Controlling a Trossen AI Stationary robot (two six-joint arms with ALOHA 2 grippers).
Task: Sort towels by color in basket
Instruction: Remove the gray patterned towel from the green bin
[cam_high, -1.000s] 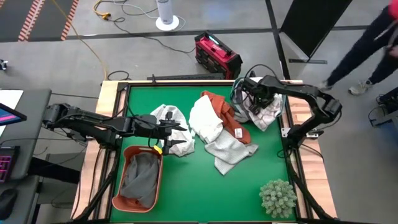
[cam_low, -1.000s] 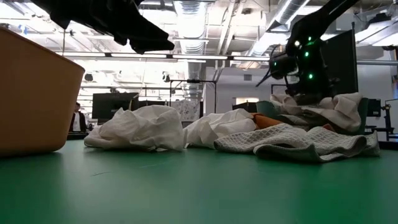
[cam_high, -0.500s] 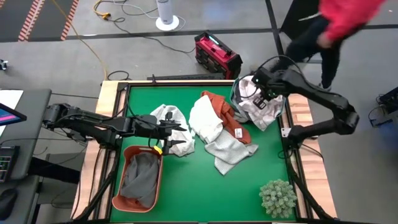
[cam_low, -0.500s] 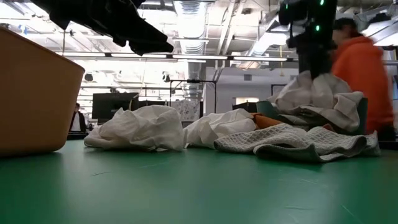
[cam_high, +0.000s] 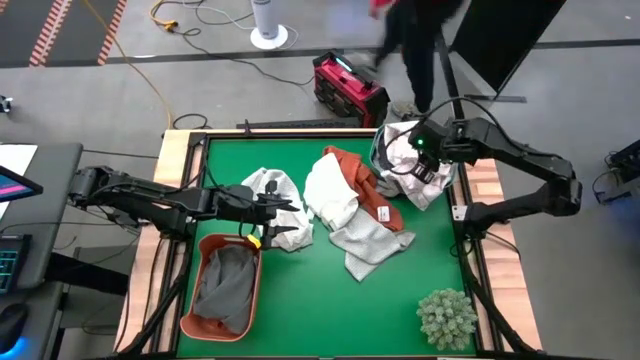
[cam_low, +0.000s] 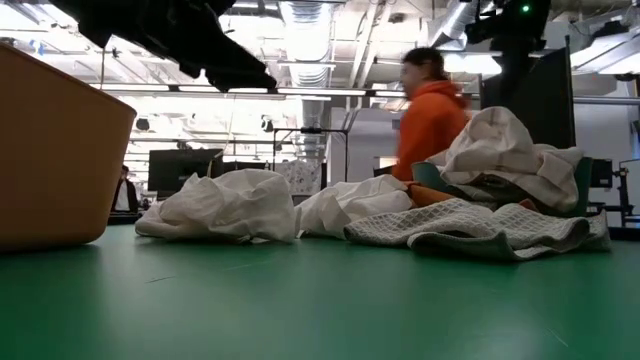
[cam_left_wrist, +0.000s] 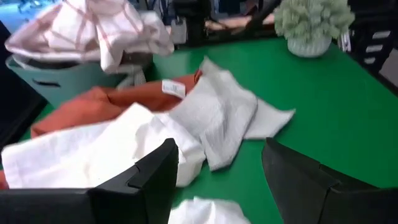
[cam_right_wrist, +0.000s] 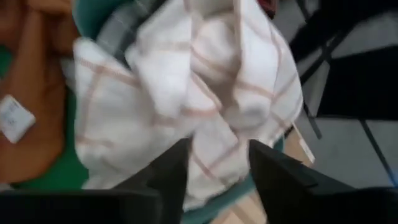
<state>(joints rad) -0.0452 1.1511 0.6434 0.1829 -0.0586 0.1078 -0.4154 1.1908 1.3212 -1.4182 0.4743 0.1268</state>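
Observation:
A white towel with thin checks (cam_high: 418, 168) (cam_right_wrist: 186, 93) lies heaped over the teal basket (cam_left_wrist: 56, 78) at the table's far right. My right gripper (cam_high: 424, 148) (cam_right_wrist: 217, 180) is opening at the top of it. A rust-orange towel (cam_high: 362, 188), a white towel (cam_high: 330, 195) and a pale textured towel (cam_high: 372, 245) lie overlapping mid-table. My left gripper (cam_high: 287, 218) (cam_left_wrist: 221, 180) stands open over another white towel (cam_high: 272, 190). A grey towel (cam_high: 228, 285) sits in the orange basket (cam_high: 205, 250).
A spiky pale-green plant ball (cam_high: 447, 318) stands at the near right corner. Bare green table (cam_high: 320, 310) lies between the orange basket and the plant. A person in an orange top (cam_low: 432, 110) passes behind the table's far edge.
My right gripper has risen from the teal basket, drawing the checked towel up into a peak. It is now opening at the top of the towel, which stays heaped on the basket. A person has walked past behind the table.

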